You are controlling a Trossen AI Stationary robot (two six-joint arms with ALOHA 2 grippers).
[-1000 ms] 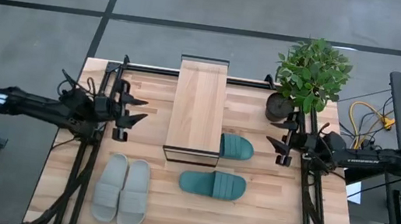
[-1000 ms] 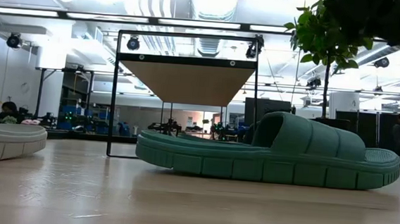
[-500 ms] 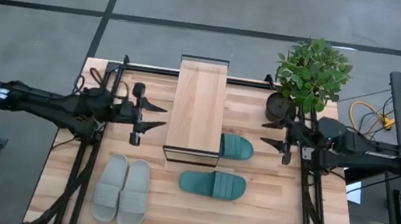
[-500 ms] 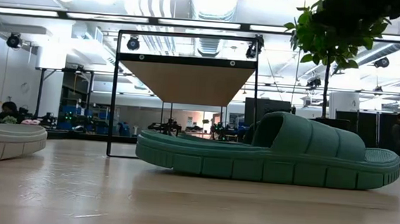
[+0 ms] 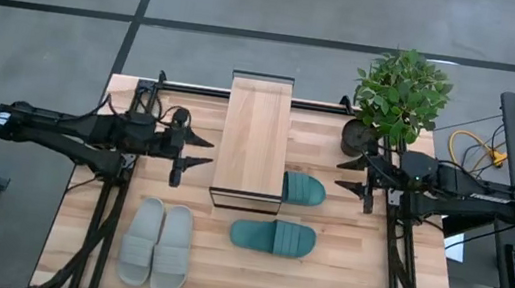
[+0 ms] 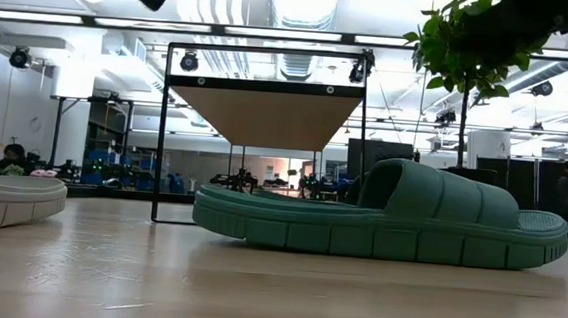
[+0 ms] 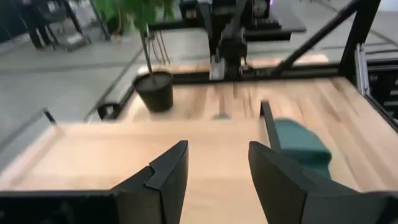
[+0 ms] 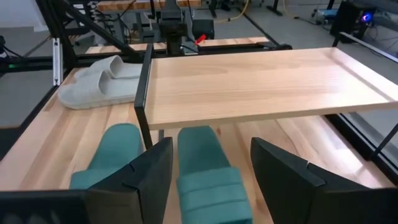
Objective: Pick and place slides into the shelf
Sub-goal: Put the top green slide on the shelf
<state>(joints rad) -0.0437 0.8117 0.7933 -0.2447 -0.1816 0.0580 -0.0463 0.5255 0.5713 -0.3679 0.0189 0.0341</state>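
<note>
Sitting partly under the shelf (image 5: 254, 139), one teal slide (image 5: 304, 189) lies untouched; both claws hang open, empty.

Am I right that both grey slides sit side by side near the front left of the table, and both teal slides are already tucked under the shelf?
Not quite. The grey slides do lie side by side at front left, but only one teal slide is partly under the shelf. The other teal slide lies in the open in front of it, as the high view shows.
</note>
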